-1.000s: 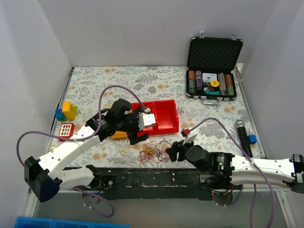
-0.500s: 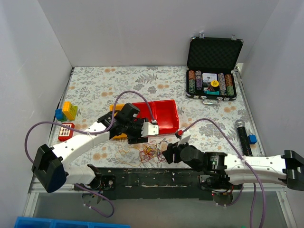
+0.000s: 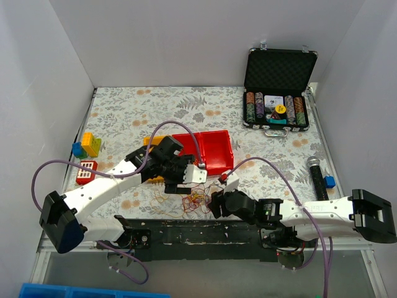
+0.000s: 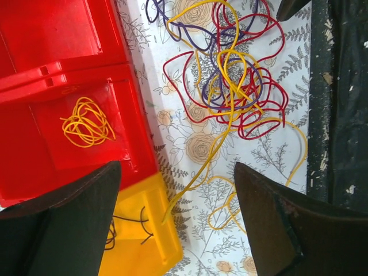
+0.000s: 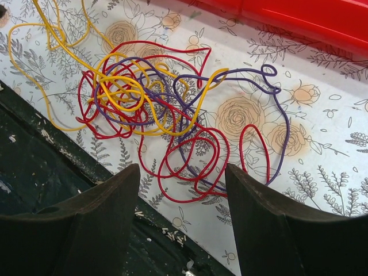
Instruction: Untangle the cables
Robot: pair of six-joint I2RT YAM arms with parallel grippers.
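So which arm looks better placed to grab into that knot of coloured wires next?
Probably the right: the right gripper is open and faces the cable tangle squarely, red loops just ahead of its gap. The left gripper, also open, sits by the red bin, the tangle farther ahead and off-centre.

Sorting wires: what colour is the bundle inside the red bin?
Yellow wire bundle; left wrist view shows it best.
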